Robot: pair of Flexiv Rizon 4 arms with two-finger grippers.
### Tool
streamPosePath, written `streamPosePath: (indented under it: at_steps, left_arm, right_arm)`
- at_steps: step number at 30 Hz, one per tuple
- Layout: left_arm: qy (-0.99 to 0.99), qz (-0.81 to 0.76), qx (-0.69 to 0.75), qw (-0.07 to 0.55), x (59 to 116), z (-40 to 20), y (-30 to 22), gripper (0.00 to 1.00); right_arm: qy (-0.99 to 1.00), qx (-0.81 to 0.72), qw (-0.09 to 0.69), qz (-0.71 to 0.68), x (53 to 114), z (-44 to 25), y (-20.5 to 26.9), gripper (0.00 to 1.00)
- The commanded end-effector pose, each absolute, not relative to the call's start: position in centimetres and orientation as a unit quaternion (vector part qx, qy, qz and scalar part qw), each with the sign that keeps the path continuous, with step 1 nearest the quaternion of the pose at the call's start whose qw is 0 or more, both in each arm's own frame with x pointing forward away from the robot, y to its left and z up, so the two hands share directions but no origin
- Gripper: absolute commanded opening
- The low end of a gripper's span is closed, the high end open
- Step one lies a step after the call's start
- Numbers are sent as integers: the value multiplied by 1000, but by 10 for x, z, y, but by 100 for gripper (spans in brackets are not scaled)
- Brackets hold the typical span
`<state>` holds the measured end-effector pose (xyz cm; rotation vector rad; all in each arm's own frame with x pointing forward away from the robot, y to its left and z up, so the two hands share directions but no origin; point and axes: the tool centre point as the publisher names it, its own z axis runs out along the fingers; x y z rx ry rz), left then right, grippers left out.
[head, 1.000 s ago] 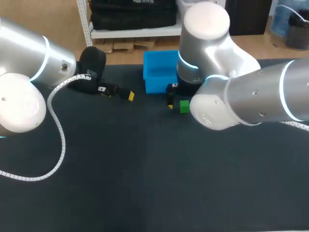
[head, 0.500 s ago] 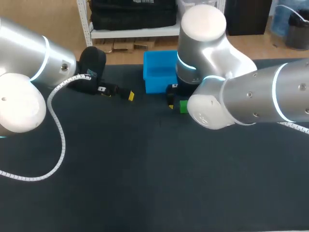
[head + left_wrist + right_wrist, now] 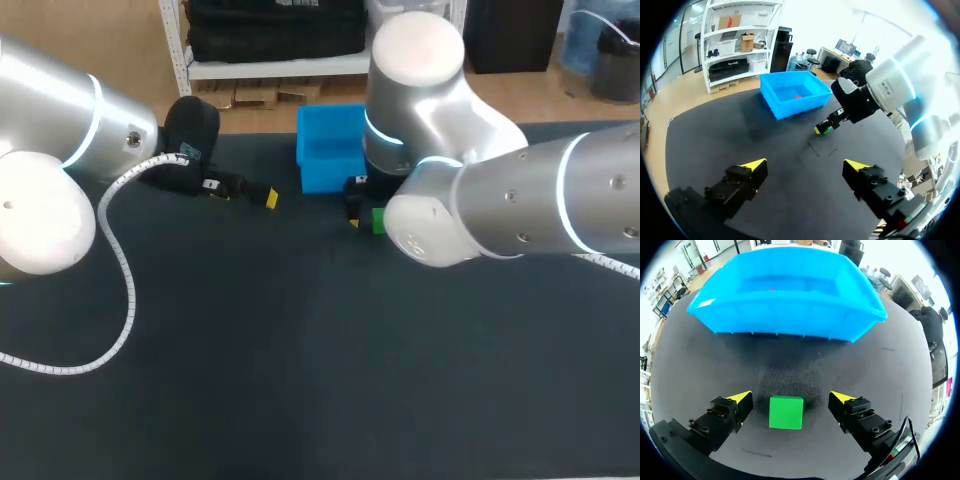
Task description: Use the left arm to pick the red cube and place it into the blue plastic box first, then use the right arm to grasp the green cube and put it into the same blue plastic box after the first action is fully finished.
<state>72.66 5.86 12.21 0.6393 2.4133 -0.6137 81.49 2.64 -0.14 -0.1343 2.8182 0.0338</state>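
The right gripper (image 3: 790, 397) stands wide, the green cube (image 3: 786, 412) untouched between its fingers, set for the grasp, I judge; the red cube (image 3: 797, 96) lies in the blue box (image 3: 320, 172) at the head view's upper centre, so the left gripper (image 3: 806, 164) rests open and empty.

Robotics lab, silver left arm (image 3: 50, 110), silver right arm (image 3: 520, 205), black-topped table (image 3: 300, 380)

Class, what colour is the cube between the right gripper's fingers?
Green cube; the right wrist view shows it best.
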Motion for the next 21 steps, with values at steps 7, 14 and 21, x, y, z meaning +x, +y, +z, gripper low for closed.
streamPosePath:
  at_steps: [7, 14, 21]
  left_arm:
    - [899, -232, 240, 283, 727, 121, 59, 100]
    - [899, -232, 240, 283, 727, 121, 59, 100]
    - [899, -232, 240, 283, 727, 121, 59, 100]
  right_arm:
    - [986, -45, 158, 10, 817, -4, 25, 0]
    - [986, -44, 160, 10, 816, -2, 22, 0]
    - [985, -40, 166, 10, 816, 7, 18, 0]
